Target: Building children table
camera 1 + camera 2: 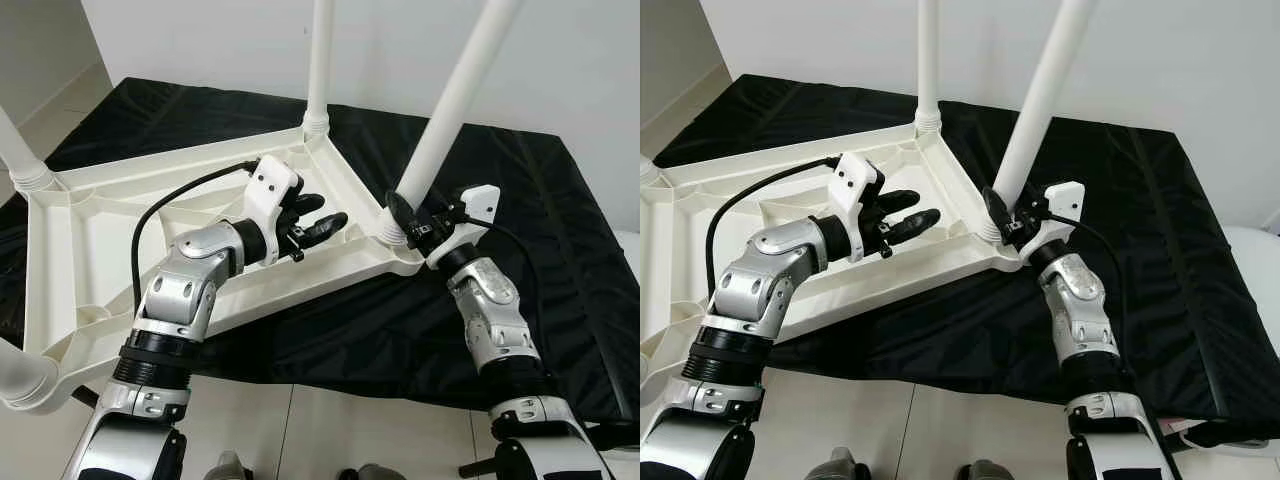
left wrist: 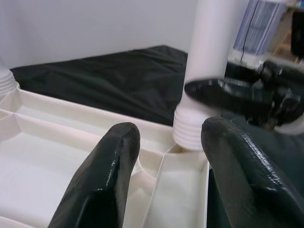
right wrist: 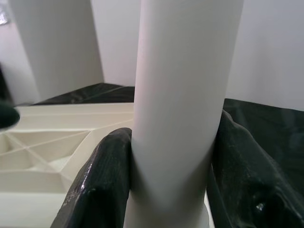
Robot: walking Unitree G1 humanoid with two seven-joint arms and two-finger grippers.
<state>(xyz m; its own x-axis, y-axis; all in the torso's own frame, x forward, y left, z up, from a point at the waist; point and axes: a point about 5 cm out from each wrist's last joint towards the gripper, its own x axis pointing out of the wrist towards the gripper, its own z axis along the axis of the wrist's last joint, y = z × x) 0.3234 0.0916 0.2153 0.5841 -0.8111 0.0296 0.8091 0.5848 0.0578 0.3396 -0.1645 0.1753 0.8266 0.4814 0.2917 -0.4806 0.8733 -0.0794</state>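
A white plastic children's table (image 1: 90,240) lies upside down on a black mat, its ribbed underside facing up. White legs stand in its corner sockets. The near right leg (image 1: 450,110) leans to the right. My right gripper (image 1: 405,222) is shut on that leg just above its socket, and one black finger (image 3: 102,185) presses each side of it. My left gripper (image 1: 318,218) hovers open over the tabletop's underside, a short way left of the same corner, with nothing between its fingertips (image 2: 114,156).
The black mat (image 1: 560,230) covers a raised work table under the children's table, with white floor tiles below its near edge. A far leg (image 1: 319,60) rises at the back corner, and other legs (image 1: 20,150) stand at the left corners. A white wall runs behind.
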